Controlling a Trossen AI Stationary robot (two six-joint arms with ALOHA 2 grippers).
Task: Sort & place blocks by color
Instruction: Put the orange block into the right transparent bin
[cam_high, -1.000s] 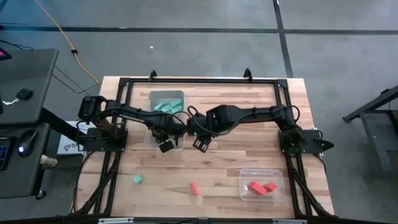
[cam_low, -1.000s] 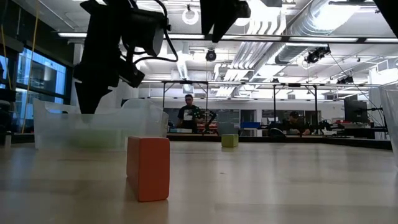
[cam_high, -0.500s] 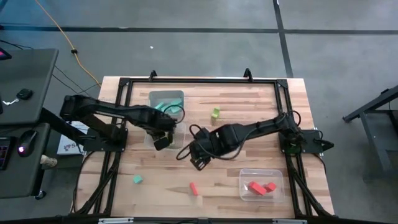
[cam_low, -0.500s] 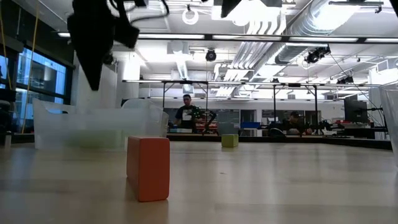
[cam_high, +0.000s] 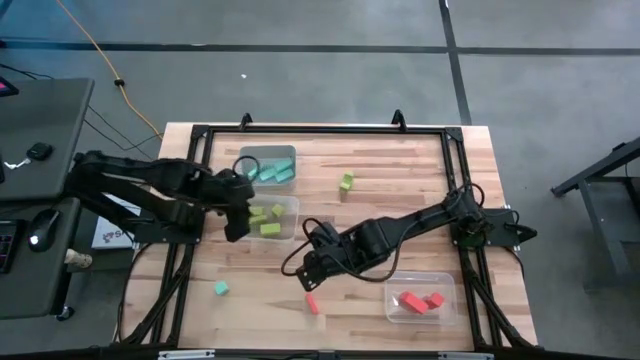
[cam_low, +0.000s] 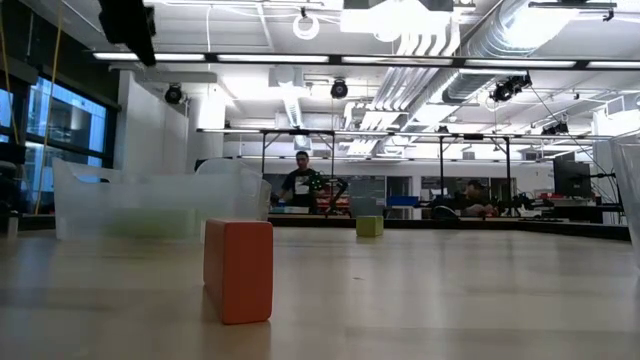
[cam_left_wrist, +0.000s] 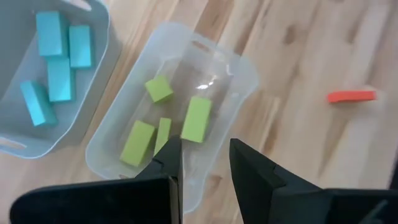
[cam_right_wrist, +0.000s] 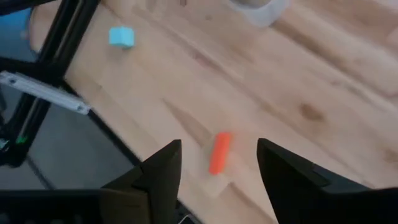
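Right claw hangs well above the wooden surface, near its front middle, fingers apart with nothing between them. In the right wrist view the red-orange bar lies flat on the wood just ahead of the gap between the two fingers, not touching either. High view shows the same red-orange bar just in front of that claw.

Left claw sits at the left edge of the clear bin that holds the lime green blocks. Its fingers stand a little apart, empty. Left wrist view: four lime green blocks lie loose inside that bin.

Behind it, touching or just beside, is a second clear bin with cyan-blue blocks; four cyan-blue blocks show in the left wrist view.

Third clear bin at the front right of the surface holds red-orange blocks.

Loose pieces: one lime green cube on the wood near the back middle, well apart from the bins; one cyan-blue cube at the front left, also seen in the right wrist view.

Low view: the red-orange bar stands in the foreground, the lime green cube far behind.
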